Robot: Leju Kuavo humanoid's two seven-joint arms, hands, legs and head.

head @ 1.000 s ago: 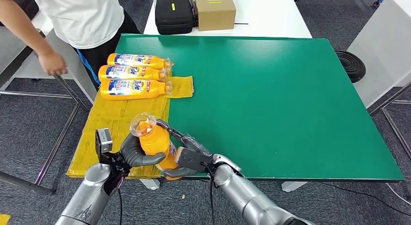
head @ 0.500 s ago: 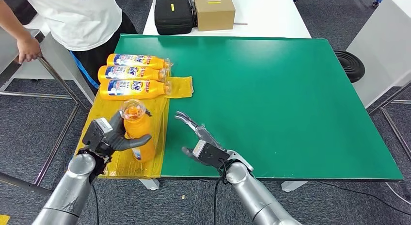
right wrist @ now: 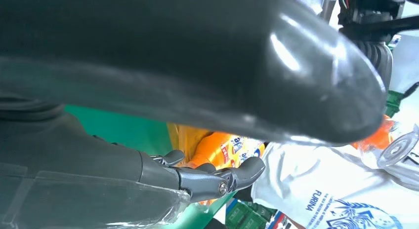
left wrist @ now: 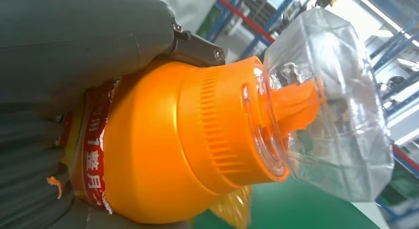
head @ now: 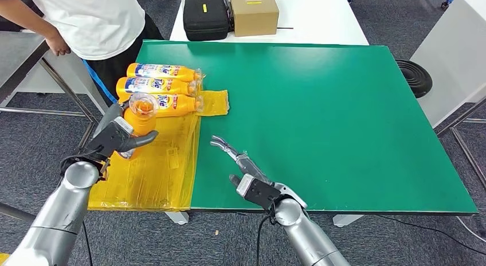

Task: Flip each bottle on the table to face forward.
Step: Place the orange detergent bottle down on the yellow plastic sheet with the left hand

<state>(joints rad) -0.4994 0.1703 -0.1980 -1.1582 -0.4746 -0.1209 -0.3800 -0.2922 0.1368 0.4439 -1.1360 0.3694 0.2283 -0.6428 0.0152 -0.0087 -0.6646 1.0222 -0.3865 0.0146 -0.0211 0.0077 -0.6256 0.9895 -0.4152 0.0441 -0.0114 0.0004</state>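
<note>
My left hand [head: 117,139] grips an orange bottle [head: 139,121] with a clear cap, held upright above the yellow sheet [head: 155,163] on the table's left side. The left wrist view shows that bottle [left wrist: 188,140] up close, cap [left wrist: 331,105] pointing away from the hand [left wrist: 74,66]. Three more orange bottles [head: 163,87] lie side by side at the far end of the yellow sheet, labels up, caps toward the green mat. My right hand [head: 243,171] hovers open over the green mat's near edge, fingers spread, holding nothing; its fingers [right wrist: 217,179] show in the right wrist view.
A green mat [head: 321,111] covers most of the table. A person in a white shirt [head: 91,19] stands at the far left corner. A black case [head: 205,16] and a cardboard box [head: 253,11] sit on a white table behind.
My right hand let go of the bottle and drew back open. My left hand carried the bottle away from me and leftward, toward the three lying bottles.
</note>
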